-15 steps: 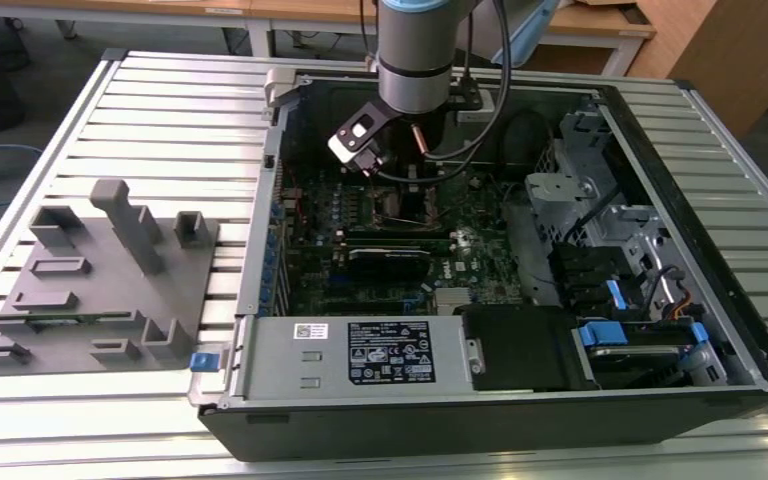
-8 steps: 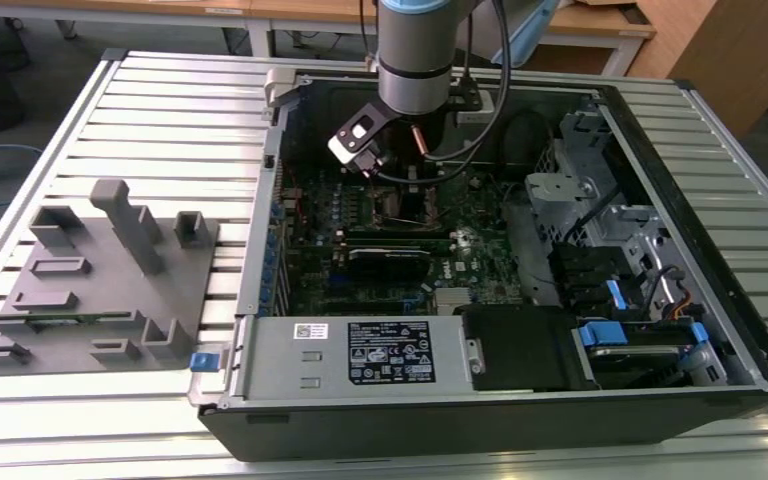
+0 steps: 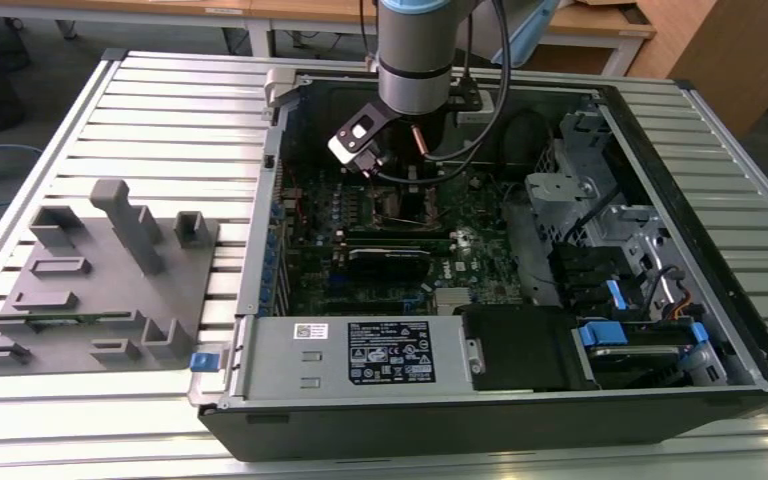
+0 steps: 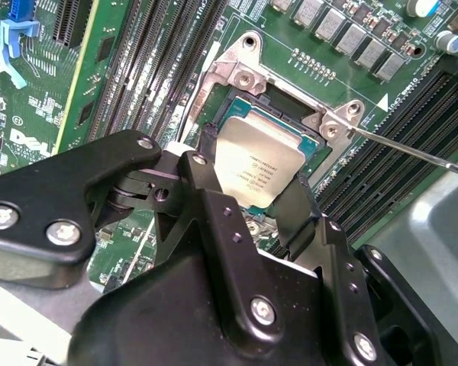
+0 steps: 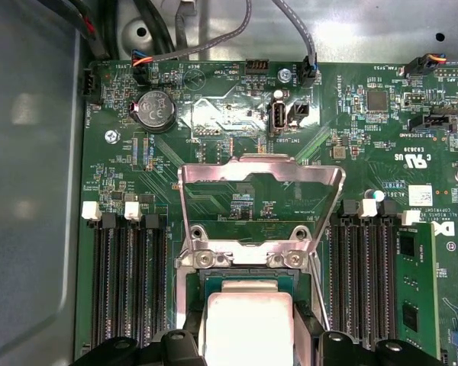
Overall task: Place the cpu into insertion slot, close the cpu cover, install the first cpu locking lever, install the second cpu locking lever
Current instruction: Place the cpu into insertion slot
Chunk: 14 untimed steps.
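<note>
We are on the first step: the gripper [image 4: 250, 164] pinches the cpu [image 4: 261, 174] by two opposite edges, right at the slot [image 4: 288, 97]. We cannot tell whether it is fully seated. The cover [image 5: 202, 174] stands raised. Release calls for the cpu lying flat and square. We count one cpu, one cover and two levers [image 4: 412, 151].

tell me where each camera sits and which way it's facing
Exterior view: off the arm, high up, looking down into the open computer case on the slatted table; the arm hangs into it.
Second wrist view: on the arm, looking slantwise past the black gripper at the cpu and insertion slot.
First wrist view: on the arm, looking along the motherboard at the open cpu cover; gripper parts in the foreground.
Shared: both wrist views show the cpu and gripper.
</note>
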{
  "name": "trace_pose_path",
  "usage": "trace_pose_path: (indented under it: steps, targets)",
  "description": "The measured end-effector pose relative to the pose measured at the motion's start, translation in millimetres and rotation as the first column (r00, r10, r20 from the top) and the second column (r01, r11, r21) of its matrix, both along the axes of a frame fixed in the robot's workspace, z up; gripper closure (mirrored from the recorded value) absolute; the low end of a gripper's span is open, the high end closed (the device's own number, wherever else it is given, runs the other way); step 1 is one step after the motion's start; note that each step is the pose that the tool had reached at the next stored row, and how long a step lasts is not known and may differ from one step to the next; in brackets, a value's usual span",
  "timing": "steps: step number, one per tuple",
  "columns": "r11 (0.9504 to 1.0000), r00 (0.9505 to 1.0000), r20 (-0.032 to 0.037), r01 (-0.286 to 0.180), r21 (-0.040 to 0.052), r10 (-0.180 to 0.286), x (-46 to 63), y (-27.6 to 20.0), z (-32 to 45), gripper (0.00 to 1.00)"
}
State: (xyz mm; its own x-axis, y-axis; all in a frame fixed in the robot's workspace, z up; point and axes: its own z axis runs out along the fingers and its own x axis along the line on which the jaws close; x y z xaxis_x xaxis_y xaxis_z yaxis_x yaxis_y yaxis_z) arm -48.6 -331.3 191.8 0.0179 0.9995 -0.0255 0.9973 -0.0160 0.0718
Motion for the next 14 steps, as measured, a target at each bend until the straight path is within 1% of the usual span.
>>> trace_pose_path:
  steps: [14]
  targets:
    - [1.0000,1.0000,0.0000,0.000,0.0001,0.000,0.1,0.0,-0.1,0.46]
